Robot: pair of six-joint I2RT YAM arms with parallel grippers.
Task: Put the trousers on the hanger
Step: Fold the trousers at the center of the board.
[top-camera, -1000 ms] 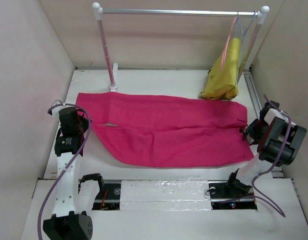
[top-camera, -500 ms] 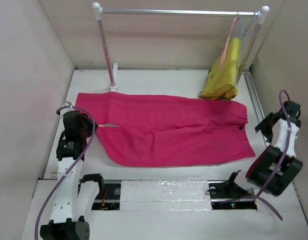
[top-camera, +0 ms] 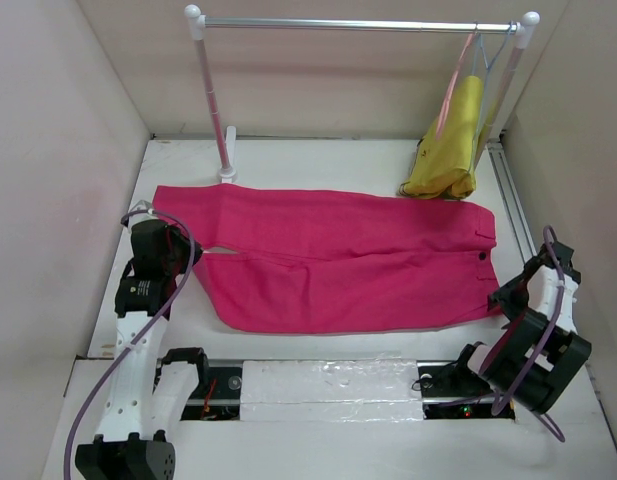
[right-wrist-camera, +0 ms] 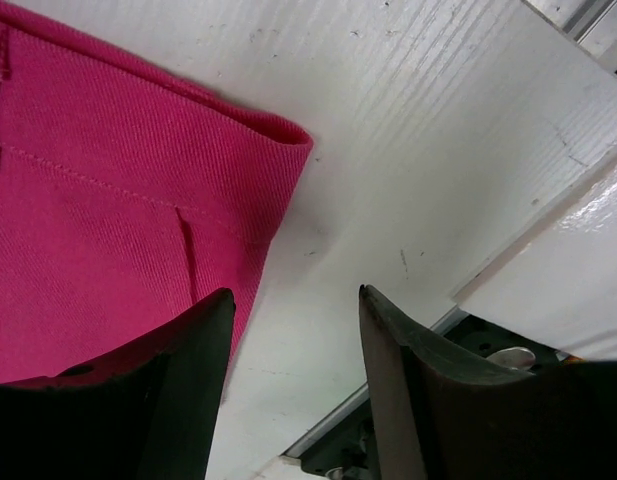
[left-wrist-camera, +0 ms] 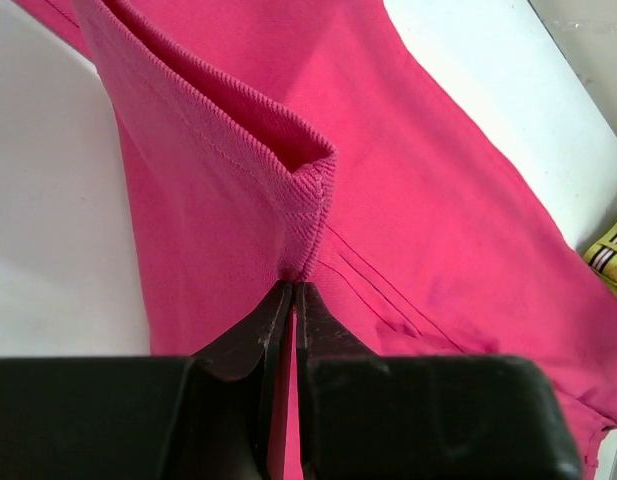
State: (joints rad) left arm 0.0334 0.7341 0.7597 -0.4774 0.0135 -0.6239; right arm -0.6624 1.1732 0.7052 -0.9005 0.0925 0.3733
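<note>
No legible txt, labels, brand marks, nos. or signs in any view.

A white table (top-camera: 318, 160) was enclosed by pale walls (top-camera: 48, 150) on three sides. A clothes rail (top-camera: 358, 23) with white posts was set at its far edge, well beyond the right fingers (right-wrist-camera: 178, 370). Bare tabletop was seen between those fingers.

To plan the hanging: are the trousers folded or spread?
Spread: the trousers lie on the table except for one leg's end, held up by my left gripper, legs side by side.
</note>
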